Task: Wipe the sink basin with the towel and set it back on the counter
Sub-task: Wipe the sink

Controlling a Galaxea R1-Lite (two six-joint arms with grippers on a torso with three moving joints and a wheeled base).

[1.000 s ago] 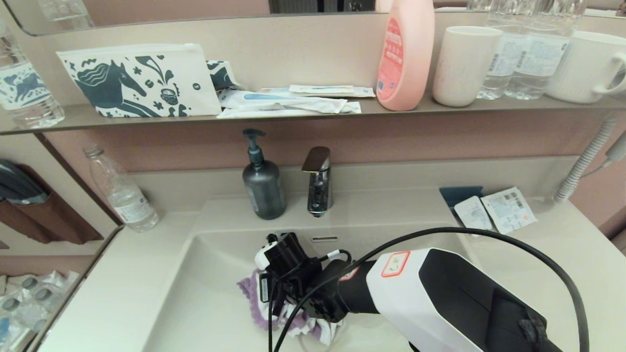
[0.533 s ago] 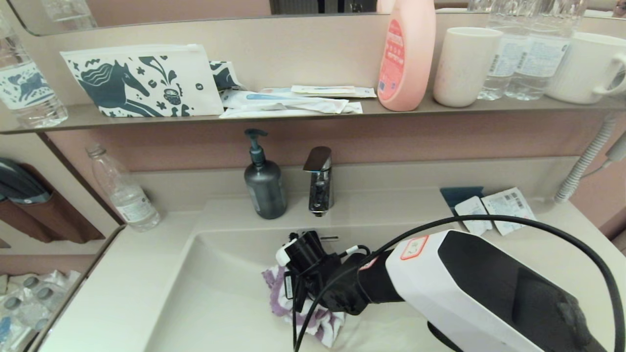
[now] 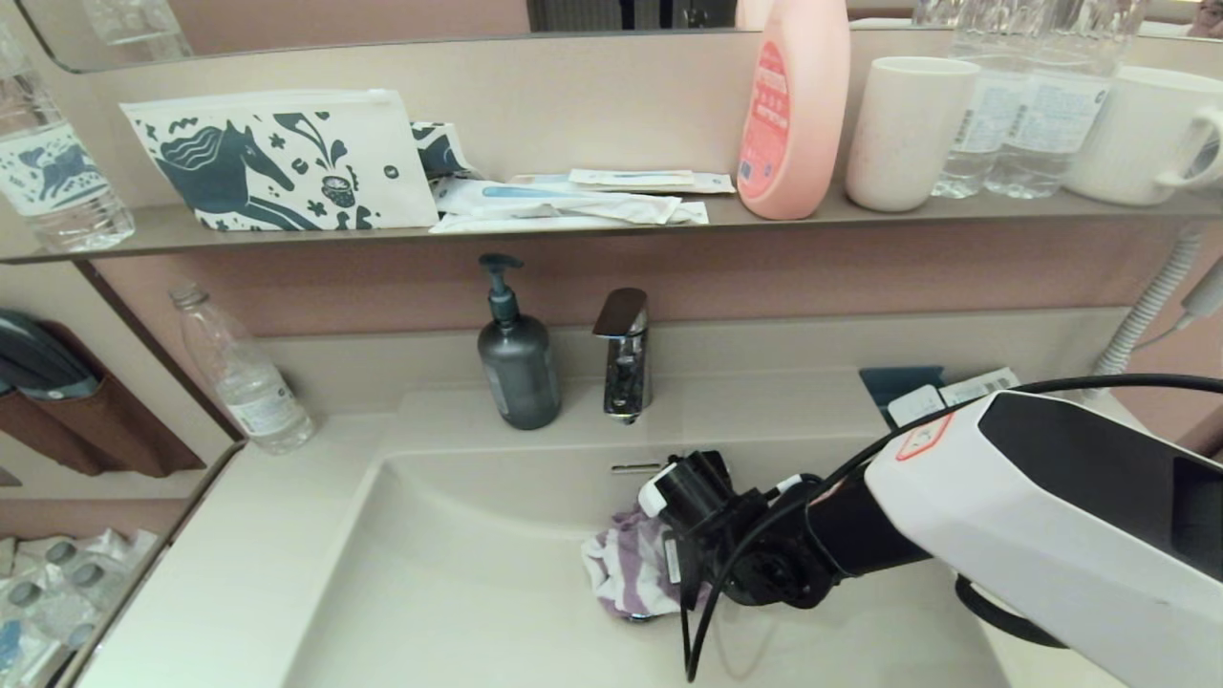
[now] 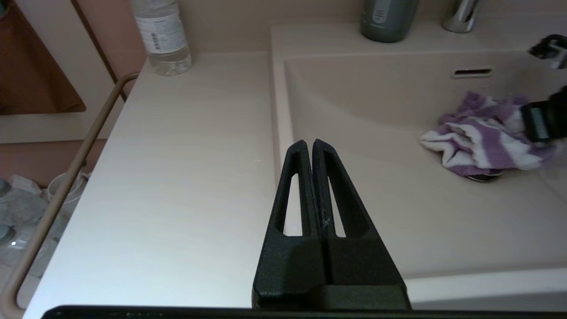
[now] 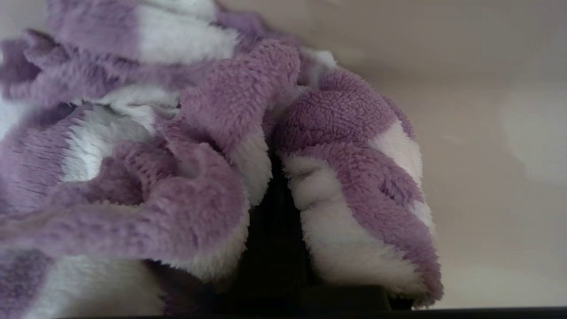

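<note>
A: Since the towel point(image 3: 626, 571) is bunched in the right gripper point(image 3: 680, 573), low in the basin point(image 3: 459, 573) and partly over the drain point(image 4: 483, 177), which way is it to the counter point(image 3: 239, 564)?

B: Up and out. The nearest bare stretch I can see is across the basin on the left; the right arm covers most of the right side, so I can't judge the room there.

A: Is the grip firm?

B: In the right wrist view the fingers are buried in folds, closed on cloth. The wad has no clear long axis.

A: And the left gripper point(image 4: 308, 148)?

B: Parked over the counter edge, fingers pressed together, holding nothing.

A: The surface?

B: Smooth, cream, sloping. The back wall with the overflow slot point(image 3: 635, 467) is close, under the tap point(image 3: 621, 354).
</note>
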